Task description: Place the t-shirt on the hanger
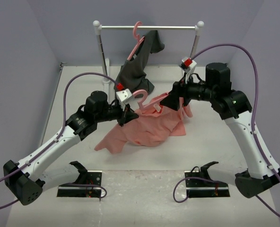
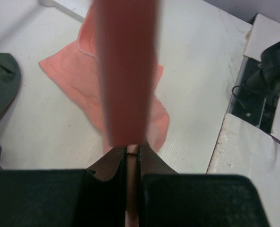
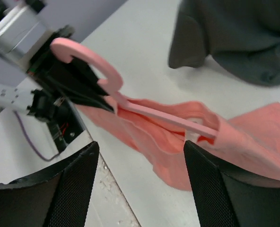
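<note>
the gap between our right fingers (image 3: 69,189) stands wide, with table and t-shirt showing through it. just ahead of their tips the hanger (image 3: 164,116) crosses the way, its far end touching the t-shirt (image 3: 253,137). the left gripper (image 3: 104,99) clamps the hanger's hook end off to their left. beyond, the dark grey garment (image 3: 234,38) walls off the far side. our left fingers (image 2: 107,168) leave no gap: the hanger fills it. right of their tips we see bare table; far left, the grey garment.
</note>
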